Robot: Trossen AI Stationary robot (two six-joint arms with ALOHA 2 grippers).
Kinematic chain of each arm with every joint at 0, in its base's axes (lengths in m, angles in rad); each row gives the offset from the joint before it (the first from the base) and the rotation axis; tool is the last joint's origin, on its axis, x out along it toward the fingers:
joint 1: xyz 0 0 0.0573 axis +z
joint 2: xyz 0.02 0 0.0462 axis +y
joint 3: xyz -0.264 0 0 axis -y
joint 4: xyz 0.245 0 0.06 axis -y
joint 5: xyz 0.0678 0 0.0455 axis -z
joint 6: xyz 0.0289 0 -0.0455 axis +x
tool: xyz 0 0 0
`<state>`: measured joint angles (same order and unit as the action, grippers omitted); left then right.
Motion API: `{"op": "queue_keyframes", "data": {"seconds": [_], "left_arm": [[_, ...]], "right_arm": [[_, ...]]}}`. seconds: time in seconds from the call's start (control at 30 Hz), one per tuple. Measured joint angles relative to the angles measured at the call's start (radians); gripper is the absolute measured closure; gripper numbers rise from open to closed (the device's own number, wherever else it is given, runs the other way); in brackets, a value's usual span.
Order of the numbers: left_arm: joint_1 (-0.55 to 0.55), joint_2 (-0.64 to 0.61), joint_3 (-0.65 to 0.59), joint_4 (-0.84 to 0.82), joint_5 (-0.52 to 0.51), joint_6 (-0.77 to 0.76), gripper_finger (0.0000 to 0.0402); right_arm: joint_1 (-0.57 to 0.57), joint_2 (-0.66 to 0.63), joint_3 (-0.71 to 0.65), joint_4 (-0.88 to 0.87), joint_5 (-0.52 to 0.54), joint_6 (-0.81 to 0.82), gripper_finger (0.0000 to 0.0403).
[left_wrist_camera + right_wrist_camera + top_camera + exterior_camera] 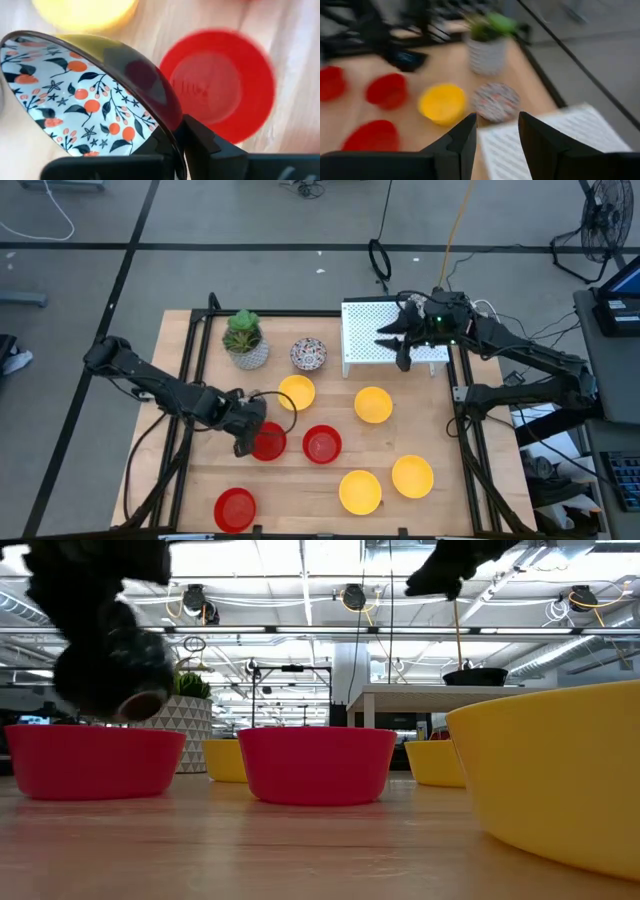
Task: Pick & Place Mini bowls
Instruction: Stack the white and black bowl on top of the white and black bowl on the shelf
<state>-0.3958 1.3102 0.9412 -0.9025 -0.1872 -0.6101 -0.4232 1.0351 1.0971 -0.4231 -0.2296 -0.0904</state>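
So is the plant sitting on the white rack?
No, the plant stands on the wooden table, left of the speckled bowl, apart from the white rack.

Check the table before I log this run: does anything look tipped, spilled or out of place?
One thing: the left gripper pinches a floral bowl by its rim, so it is tilted, near a red bowl. The other bowls sit upright; no spill shows. The right gripper hovers open over the white rack.

My pale wooden table (200,490) stands on a grey tiled floor (250,270), where loose cables (380,255) trail beyond the far edge. Ceiling strip lights (300,585) glow above the white rack (420,695).
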Motion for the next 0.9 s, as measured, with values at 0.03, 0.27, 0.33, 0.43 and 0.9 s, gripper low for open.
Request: {"op": "queue_keyframes", "data": {"seconds": [0.03,0.27,0.33,0.43,0.9], "left_arm": [[0.005,0.000,0.010,0.029,-0.007,0.055,0.0388],[0.057,0.011,0.018,0.337,-0.020,0.405,0.0369],[0.085,0.031,0.018,0.422,-0.011,0.489,0.0366],[0.136,0.059,0.018,0.540,0.070,0.578,0.0378],[0.246,0.228,0.018,0.824,0.390,0.835,0.0382]], "right_arm": [[0.000,0.000,-0.032,0.066,-0.050,-0.002,0.0271],[0.088,0.052,-0.276,0.570,-0.146,0.087,0.0271],[0.128,0.094,-0.307,0.627,-0.146,0.084,0.0271],[0.188,0.163,-0.308,0.673,-0.142,0.066,0.0270],[0.289,0.334,-0.225,0.699,-0.325,0.024,0.0227]]}}
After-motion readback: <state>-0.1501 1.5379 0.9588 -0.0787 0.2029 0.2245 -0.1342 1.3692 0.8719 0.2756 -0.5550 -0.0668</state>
